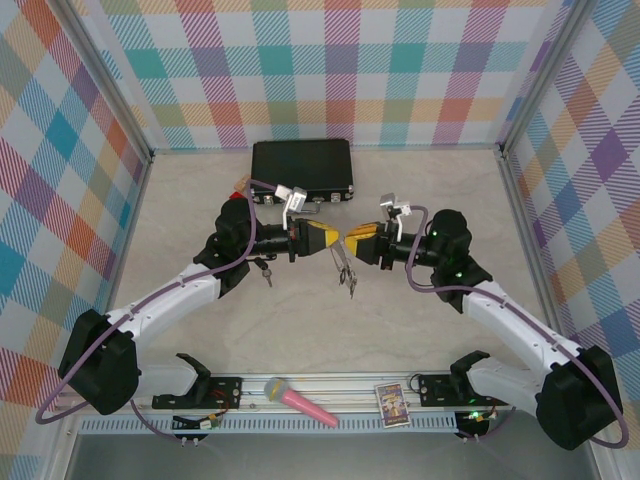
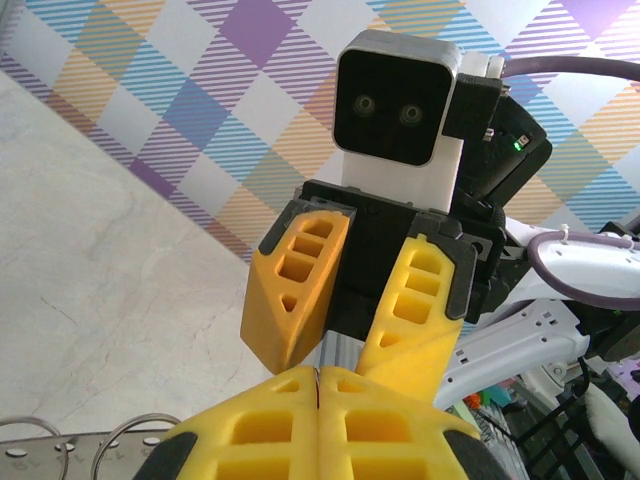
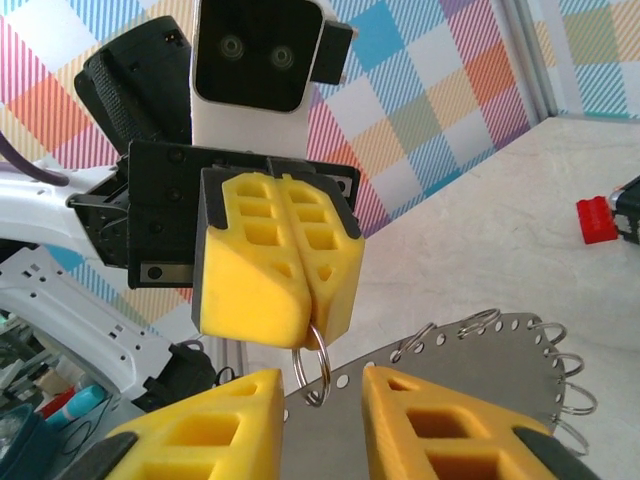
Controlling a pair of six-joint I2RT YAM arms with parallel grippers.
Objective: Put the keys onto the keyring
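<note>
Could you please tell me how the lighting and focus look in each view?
Top external: even light, faint shadows on the table. Left wrist: right claw sharp, checked wall behind softer. Right wrist: left claw sharp, distant red block slightly soft.

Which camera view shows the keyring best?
The right wrist view: the keyring is close, its grey plate and rim loops plain. The left wrist view catches an edge with two loops; the top external view a small thin shape, far off.
</note>
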